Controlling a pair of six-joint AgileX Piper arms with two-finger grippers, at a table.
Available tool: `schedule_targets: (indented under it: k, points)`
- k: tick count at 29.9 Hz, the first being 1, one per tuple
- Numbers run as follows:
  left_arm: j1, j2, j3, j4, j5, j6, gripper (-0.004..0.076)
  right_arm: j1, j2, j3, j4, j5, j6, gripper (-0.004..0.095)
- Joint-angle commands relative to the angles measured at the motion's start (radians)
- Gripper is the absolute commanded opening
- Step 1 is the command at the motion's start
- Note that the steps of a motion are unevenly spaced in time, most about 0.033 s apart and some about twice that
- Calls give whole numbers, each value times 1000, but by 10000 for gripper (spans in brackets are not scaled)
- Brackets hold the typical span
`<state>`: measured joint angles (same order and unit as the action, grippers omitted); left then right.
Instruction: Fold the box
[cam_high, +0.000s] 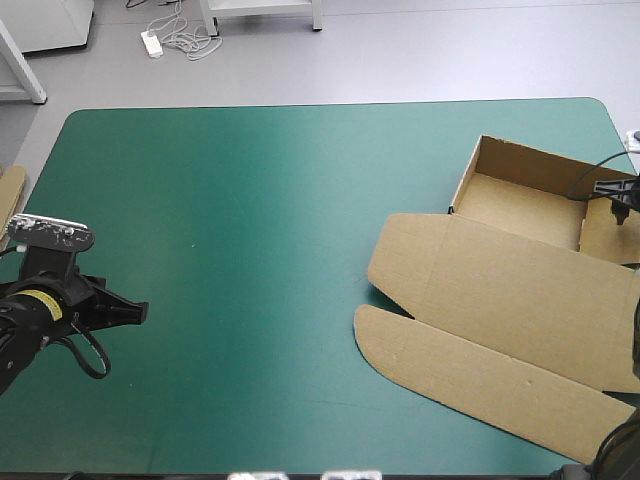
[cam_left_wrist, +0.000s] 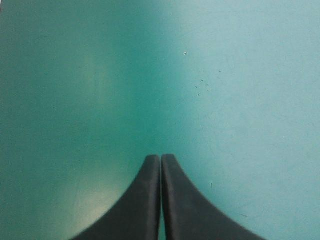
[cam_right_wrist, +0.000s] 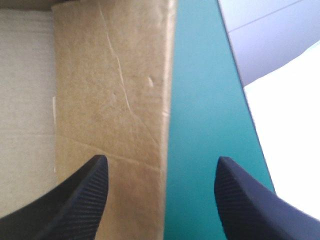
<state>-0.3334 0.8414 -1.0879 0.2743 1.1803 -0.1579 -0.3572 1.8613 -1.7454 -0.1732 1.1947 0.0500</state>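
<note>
The flat-cut brown cardboard box (cam_high: 520, 205) lay at about 3 o'clock on the teal-green covered table (cam_high: 250, 200), and by the look of it the job was roughly half done. At the sheet's 1 o'clock end a shallow tray had taken shape, with its far wall and its wall toward 9 o'clock standing. The broad lid (cam_high: 510, 290), with its rounded flaps, lay flat on the cover, stretching toward 5 o'clock. The side panel (cam_high: 610, 235) at the tray's 3 o'clock side looked not yet raised and tucked, so that wall seemed the likely work left.

The right end effector (cam_high: 618, 205) hovered at that side. In its wrist view the right end effector (cam_right_wrist: 162, 165) had its black fingers wide apart, clamped on nothing, with the side panel (cam_right_wrist: 115, 100) ahead of one finger and bare cover ahead of the other. The panel's edge ran between them.

The left end effector (cam_high: 140, 310) sat well apart from the box, at about 8 o'clock on the table. Its fingers were pressed together into a point over bare cover (cam_left_wrist: 161, 159).

Whether the side panel lay flat or leaned partly up was hard to judge from either view. The lid's corner toward 4 o'clock was cut off, as was most of the right arm. A strip of brown board (cam_high: 10, 200) poked in at the table's 9 o'clock edge, mostly out of sight.
</note>
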Motion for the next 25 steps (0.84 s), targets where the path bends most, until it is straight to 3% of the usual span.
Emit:
schedule_targets:
  k: [1, 3, 5, 9, 19, 25]
  points:
    - [-2, -4, -26, 23, -79, -11, -3, -10, -145, -36, -15, -9, -5, 586]
    - [-2, -4, -26, 23, -117, -11, -3, -8, -197, -28, 41, 0, -5, 568]
    - [-2, -4, -26, 23, -162, -11, -3, 5, -249, 0, 90, 0, -32, 456]
    - [-2, -4, -13, 25, -264, -9, -3, 82, -382, 109, 156, -43, -50, -10]
    - [-2, -30, 283, 49, -619, -11, -3, 406, -889, 689, 168, -409, -23, -7]
    - [-2, -134, 479, 49, -749, -13, -3, 517, -1165, 1001, 180, -514, -56, -8]
